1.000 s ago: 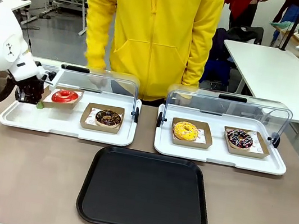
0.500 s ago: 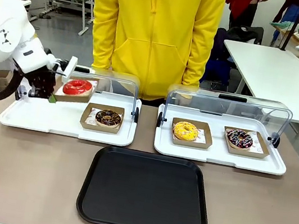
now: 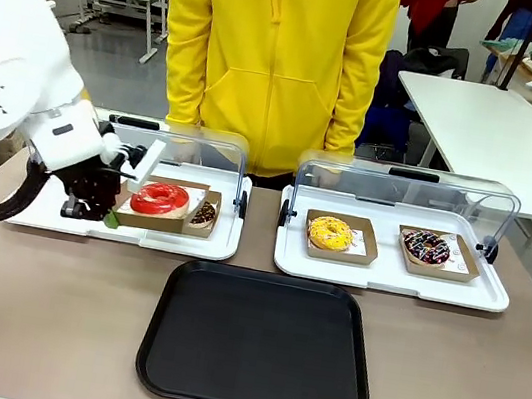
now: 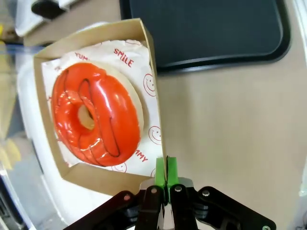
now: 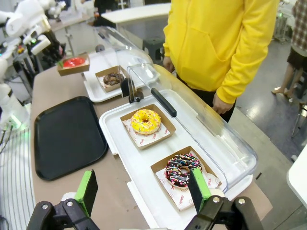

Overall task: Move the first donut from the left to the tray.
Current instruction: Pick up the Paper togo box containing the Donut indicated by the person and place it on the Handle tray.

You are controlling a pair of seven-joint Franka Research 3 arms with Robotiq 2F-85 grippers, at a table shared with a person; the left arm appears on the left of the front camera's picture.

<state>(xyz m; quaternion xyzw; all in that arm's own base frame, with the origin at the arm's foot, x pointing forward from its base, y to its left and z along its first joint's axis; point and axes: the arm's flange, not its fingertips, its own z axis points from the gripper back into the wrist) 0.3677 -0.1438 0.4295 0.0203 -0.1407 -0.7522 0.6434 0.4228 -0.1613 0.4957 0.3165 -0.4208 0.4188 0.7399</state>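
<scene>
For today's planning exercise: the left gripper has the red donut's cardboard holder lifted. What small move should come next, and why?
Probably carry it on toward the black tray, then lower it. The left gripper is shut on the edge of the cardboard holder, and the red donut hangs above the front of the white display tray, beside the chocolate donut, not yet over the black tray.

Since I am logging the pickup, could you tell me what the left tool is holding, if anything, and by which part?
The left tool is pinching the red donut's brown cardboard holder by the edge of its side wall, not the donut itself.
</scene>
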